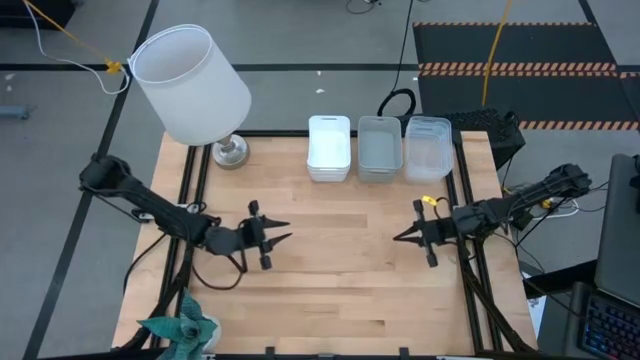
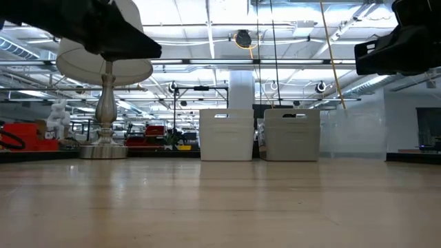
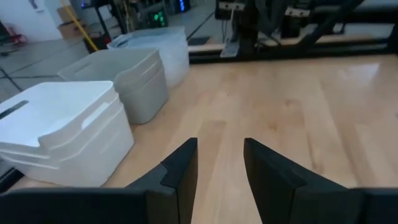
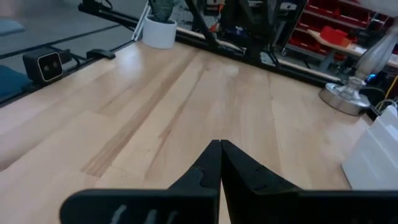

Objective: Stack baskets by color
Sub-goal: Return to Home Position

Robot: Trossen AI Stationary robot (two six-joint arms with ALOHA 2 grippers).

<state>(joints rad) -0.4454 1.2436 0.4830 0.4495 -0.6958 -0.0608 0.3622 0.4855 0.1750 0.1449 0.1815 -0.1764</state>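
Nearest, at the near left corner of the table, stands a green potted plant, which is no part of the job. Mid-table, my two claws hang above bare wood, facing each other and well apart. My left claw is on the left, its fingers parted with nothing between them. My right claw is on the right, its fingers pressed together tip to tip and gripping nothing. Neither touches a basket, and open wood lies between both claws and the row beyond. At the far edge the baskets stand in three stacks side by side, close together, one colour to each: the white stack on the left, the grey stack in the middle, and the clear stack on the right. In each stack the bins nest one inside another. My left wrist view shows layered rims on the white and grey stacks, though I cannot count the bins exactly. Each top bin holds nothing that I can see. Far left, beside the white stack, a lamp with a big white shade sits on its metal base. Since no loose basket lies anywhere on the table, I judge the sorting done and the step in hand to be the retreat to rest. The next move calls for no grasp. Each arm need only draw back toward its own side, keeping clear of the row and of the lamp.
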